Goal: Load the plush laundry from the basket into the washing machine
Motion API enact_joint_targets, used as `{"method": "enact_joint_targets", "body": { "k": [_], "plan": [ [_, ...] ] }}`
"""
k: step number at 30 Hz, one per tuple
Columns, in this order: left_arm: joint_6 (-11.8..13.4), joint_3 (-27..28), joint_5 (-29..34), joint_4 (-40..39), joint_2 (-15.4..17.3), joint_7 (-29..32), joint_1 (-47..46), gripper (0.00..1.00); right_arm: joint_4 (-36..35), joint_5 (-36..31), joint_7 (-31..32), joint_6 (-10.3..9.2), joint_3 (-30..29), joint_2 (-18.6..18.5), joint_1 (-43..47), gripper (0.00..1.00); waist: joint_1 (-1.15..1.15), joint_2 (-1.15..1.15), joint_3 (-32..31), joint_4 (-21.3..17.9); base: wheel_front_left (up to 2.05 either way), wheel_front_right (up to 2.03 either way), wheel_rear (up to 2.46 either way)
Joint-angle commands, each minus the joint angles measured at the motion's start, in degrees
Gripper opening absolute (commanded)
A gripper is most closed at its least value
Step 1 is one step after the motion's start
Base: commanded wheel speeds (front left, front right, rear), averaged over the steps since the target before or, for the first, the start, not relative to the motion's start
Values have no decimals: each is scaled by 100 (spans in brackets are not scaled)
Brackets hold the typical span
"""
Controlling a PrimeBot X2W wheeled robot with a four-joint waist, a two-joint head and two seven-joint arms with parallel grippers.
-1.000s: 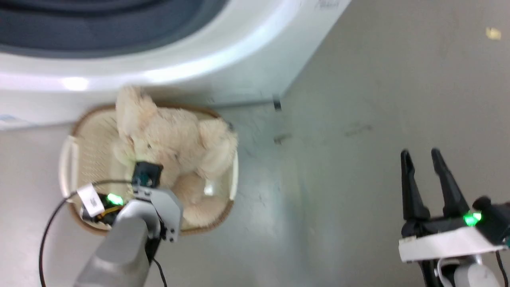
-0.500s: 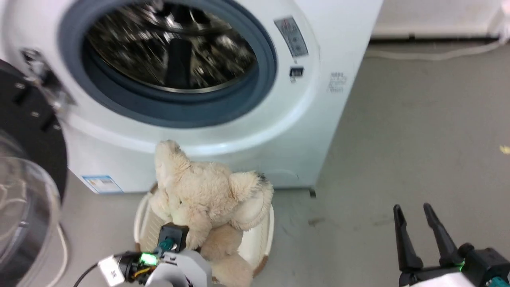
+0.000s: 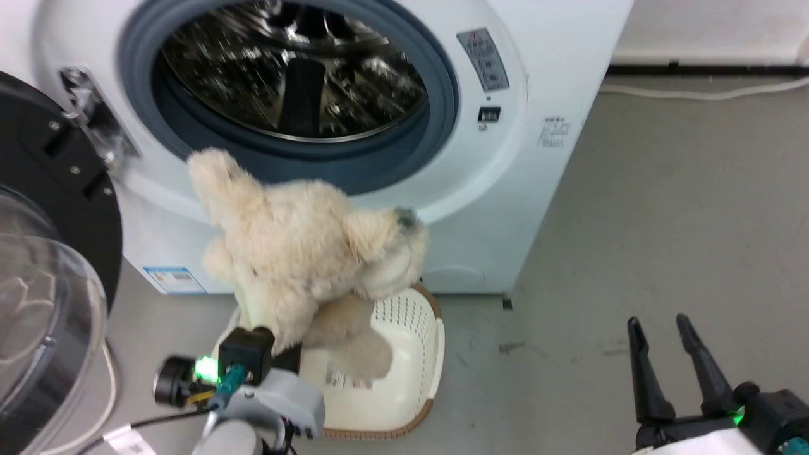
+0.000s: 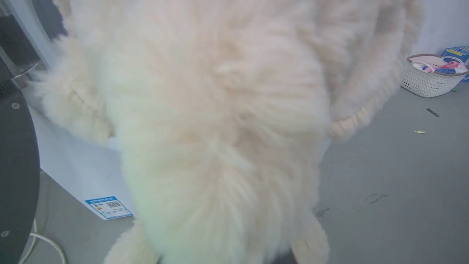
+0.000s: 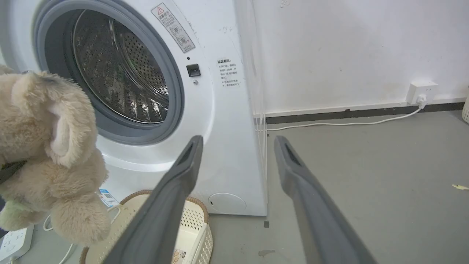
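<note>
The plush laundry [image 3: 303, 246], a fluffy cream stuffed animal, hangs in front of the washing machine [image 3: 505, 189], just below its open drum [image 3: 297, 69]. My left gripper [image 3: 272, 338] is shut on it from below, fingers buried in the fur. The fur fills the left wrist view [image 4: 220, 128]. Its legs dangle over the cream perforated basket [image 3: 411, 316] on the floor against the machine. The plush [image 5: 47, 146] and the basket [image 5: 194, 220] also appear in the right wrist view. My right gripper [image 3: 657, 325] [image 5: 239, 139] stands open over the floor at the right, holding nothing.
The washer's black-rimmed door [image 3: 44, 284] stands open at the left. A second basket [image 4: 432, 75] with clothes and a blue box [image 4: 456, 55] stand far off. A power strip [image 5: 14, 244] lies left of the basket. A wall socket [image 5: 421, 91] feeds a white cable along the floor.
The head camera has tilted up, bringing the drum into view. My left gripper has lifted the plush up out of the basket toward the opening. The right gripper stays open.
</note>
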Motion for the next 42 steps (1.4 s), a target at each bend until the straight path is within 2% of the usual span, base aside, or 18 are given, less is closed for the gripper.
{"method": "enact_joint_targets", "body": {
  "k": [1, 9, 13, 16, 22, 30, 36, 42],
  "plan": [
    [40, 19, 60, -95, 47, -39, -136, 0, -38, 0, -24, 5, -19, 14, -95, 100, 0, 0, 246, -43, 0, 0, 0],
    [170, 330, 214, -636, 345, 387, -1647, 0, -174, 285, -24, 5, -97, -17, -565, 100, 0, 0, 1435, -251, 0, 0, 0],
    [72, 483, 296, -691, 655, 885, -2710, 0, -238, 423, -24, 5, -69, -124, -876, 100, 0, 0, 2085, -448, 0, 0, 0],
    [-106, 411, 488, -583, 911, 1328, -3539, 0, -243, 530, -24, 5, -119, -167, -1095, 100, 0, 0, 2495, -567, 0, 0, 0],
    [-381, 320, 765, 160, 1183, 2008, -5233, 0, -233, 678, -24, 5, -31, -178, -1523, 100, 0, 0, 3214, -788, 0, 0, 0],
    [-390, 371, 908, 1507, 1250, 2188, -7025, 0, -187, 834, -24, 5, 184, -123, -1868, 100, 0, 0, 3722, -1135, 0, 0, 0],
    [-455, 223, 985, 2442, 1174, 2446, -7631, 0, -184, 897, -24, 5, 248, -92, -1973, 100, 0, 0, 3905, -1210, 0, 0, 0],
    [-436, 209, 902, 3014, 1068, 2351, -7822, 0, -172, 901, -24, 5, 234, -80, -2010, 100, 0, 0, 3967, -1172, 0, 0, 0]
  ]
}}
